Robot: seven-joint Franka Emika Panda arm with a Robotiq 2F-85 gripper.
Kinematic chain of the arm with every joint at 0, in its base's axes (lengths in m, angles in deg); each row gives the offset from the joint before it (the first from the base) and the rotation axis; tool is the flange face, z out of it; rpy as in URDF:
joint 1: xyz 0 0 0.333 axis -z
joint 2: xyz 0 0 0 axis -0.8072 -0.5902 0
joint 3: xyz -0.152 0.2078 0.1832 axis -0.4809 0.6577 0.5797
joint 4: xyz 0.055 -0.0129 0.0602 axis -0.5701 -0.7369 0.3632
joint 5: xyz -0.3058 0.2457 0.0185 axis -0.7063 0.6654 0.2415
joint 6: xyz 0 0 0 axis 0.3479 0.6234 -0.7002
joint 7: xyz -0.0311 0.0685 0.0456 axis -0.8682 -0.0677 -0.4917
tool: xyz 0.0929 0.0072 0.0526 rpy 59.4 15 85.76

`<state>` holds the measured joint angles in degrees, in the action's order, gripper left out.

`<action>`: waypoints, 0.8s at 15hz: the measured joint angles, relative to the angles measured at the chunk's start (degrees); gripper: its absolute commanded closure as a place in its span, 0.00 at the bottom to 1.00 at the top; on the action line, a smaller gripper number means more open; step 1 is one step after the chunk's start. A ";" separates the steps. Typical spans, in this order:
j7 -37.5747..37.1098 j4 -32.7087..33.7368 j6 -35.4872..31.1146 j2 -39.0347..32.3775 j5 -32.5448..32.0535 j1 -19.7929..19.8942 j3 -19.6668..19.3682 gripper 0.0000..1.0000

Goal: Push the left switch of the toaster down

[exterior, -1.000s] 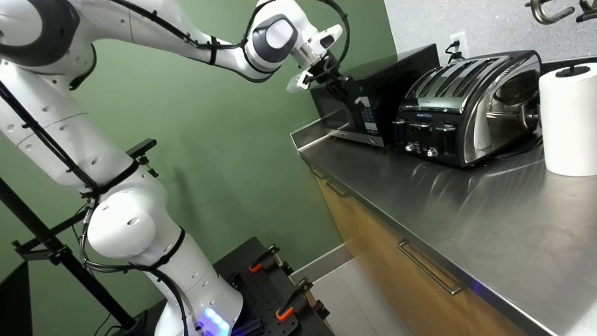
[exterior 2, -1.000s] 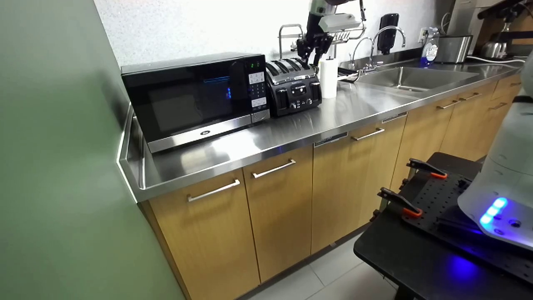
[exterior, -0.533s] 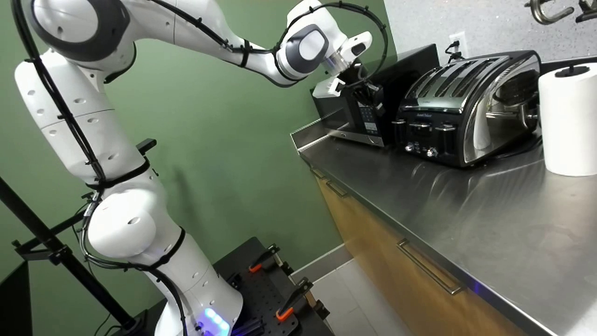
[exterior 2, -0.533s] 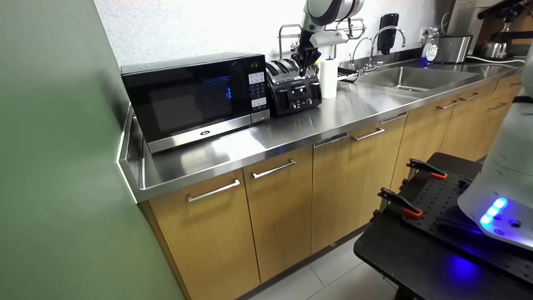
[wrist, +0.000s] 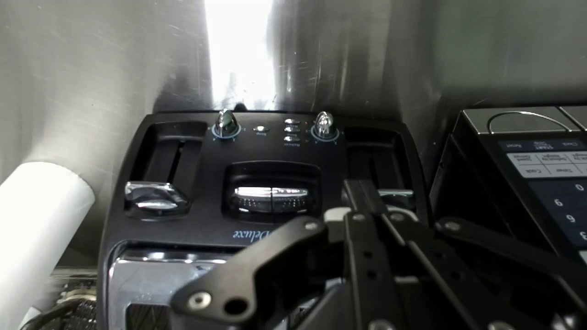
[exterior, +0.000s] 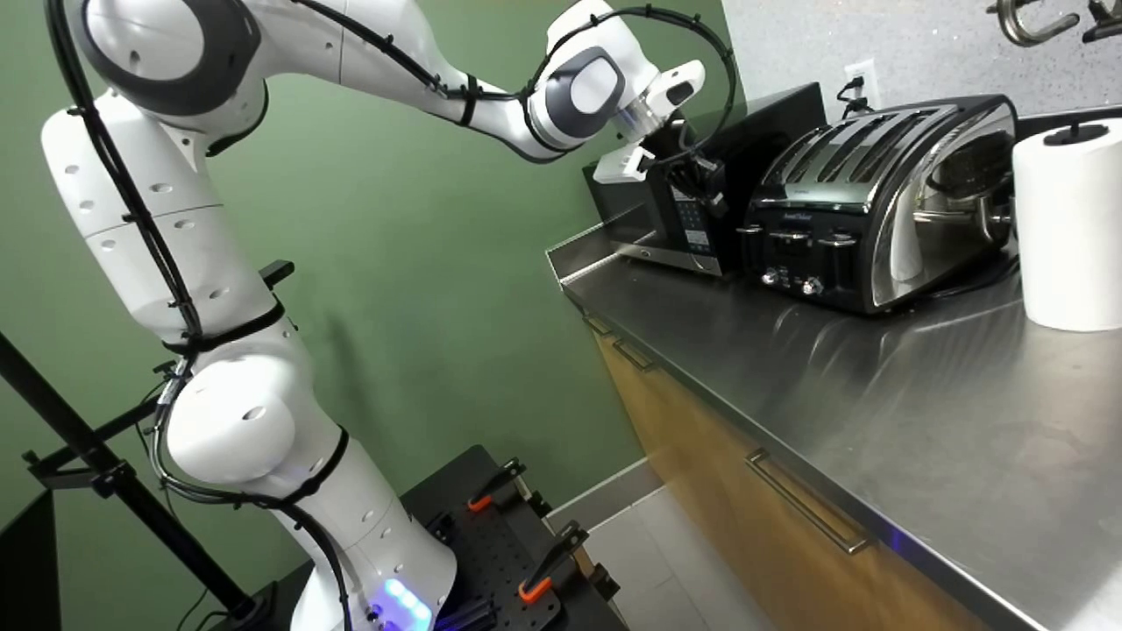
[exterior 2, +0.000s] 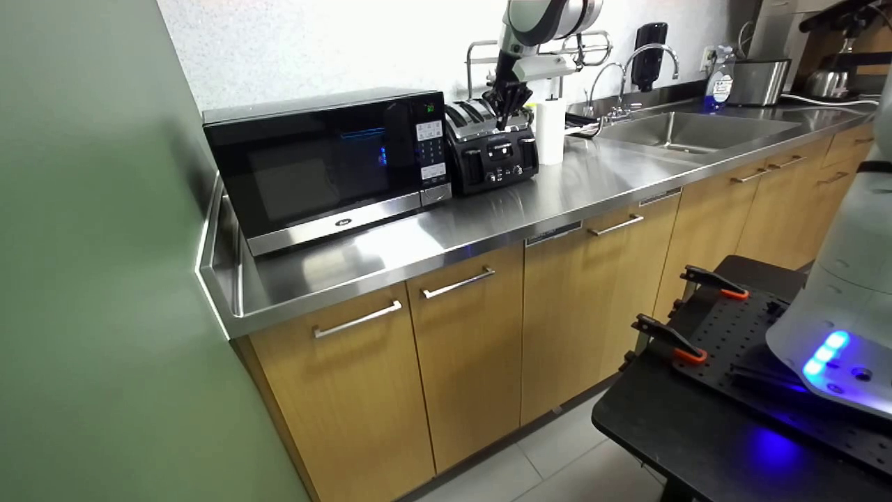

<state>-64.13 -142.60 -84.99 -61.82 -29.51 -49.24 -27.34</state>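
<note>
The black and chrome toaster (wrist: 275, 151) stands on the counter, its front turned upside down in the wrist view. Its left switch (wrist: 398, 196), on the microwave side, shows as a chrome lever at the top of its slot, partly covered by my fingers. In the wrist view my gripper (wrist: 359, 182) is shut with nothing between the fingertips, which overlap the inner part of that lever; contact cannot be told. In an exterior view the gripper (exterior 2: 503, 125) points down in front of the toaster's upper front. The matching right lever (wrist: 156, 197) also sits high.
A black microwave (exterior 2: 327, 160) stands close beside the toaster. On the other side is a white paper towel roll (exterior: 1069, 228). The steel counter (exterior: 877, 394) runs in front, with a sink (exterior 2: 697, 132) farther along.
My gripper has come lower, forward and toward the microwave side of the toaster. Its fingers stood apart a second ago and are now together. Over the last half second it moved only slightly.
</note>
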 measured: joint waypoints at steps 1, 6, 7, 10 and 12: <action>-0.02 0.25 0.00 -0.52 0.49 -0.09 -0.03 1.00; -0.42 4.46 0.00 -5.97 2.36 -0.96 -0.14 1.00; -0.62 5.51 -0.01 -7.15 2.36 -1.18 -0.30 1.00; -1.28 8.52 -0.01 -10.17 2.42 -1.51 -0.59 1.00; -1.28 10.32 -0.01 -11.74 2.94 -1.51 -0.60 1.00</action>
<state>-65.41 -132.27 -85.00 -73.56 -26.57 -50.75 -27.93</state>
